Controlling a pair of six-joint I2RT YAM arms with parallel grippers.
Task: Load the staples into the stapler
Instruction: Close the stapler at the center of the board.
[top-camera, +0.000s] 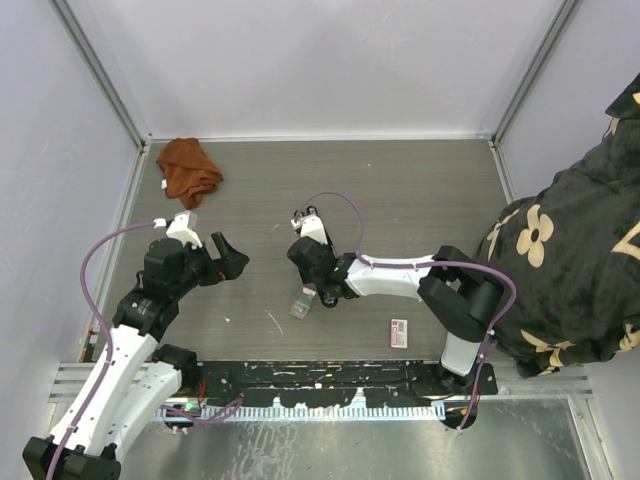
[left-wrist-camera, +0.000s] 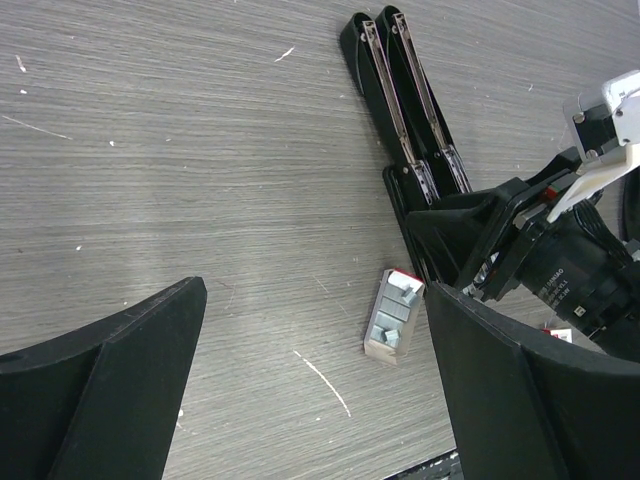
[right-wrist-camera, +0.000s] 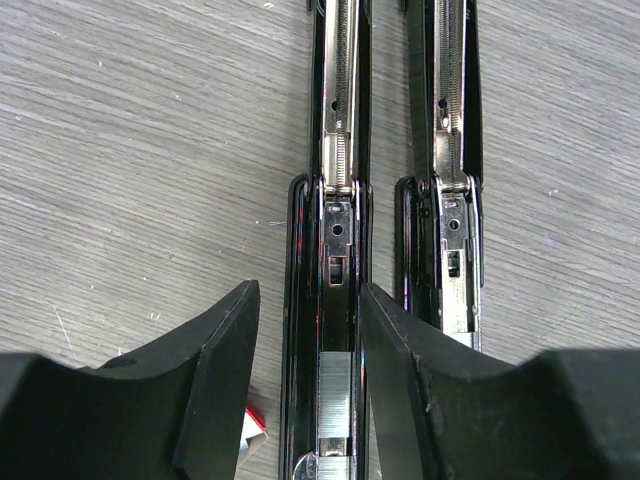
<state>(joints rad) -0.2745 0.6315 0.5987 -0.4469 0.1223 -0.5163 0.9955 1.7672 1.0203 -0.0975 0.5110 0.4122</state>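
Lying between right jaws: stapler

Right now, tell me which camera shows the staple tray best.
Left wrist: the staple tray lies whole and unobstructed, strips visible inside. Top external shows it only as a small grey speck by the right end effector. Right wrist catches just its red-and-white corner.

Right pincer crowding stapler, staple tray

Two black plastic staplers with silvery metal rails; just beside them, silvery-grey staples in a small grey tray; beneath, grey wood-grain tabletop; well away, rust-orange crumpled cloth.
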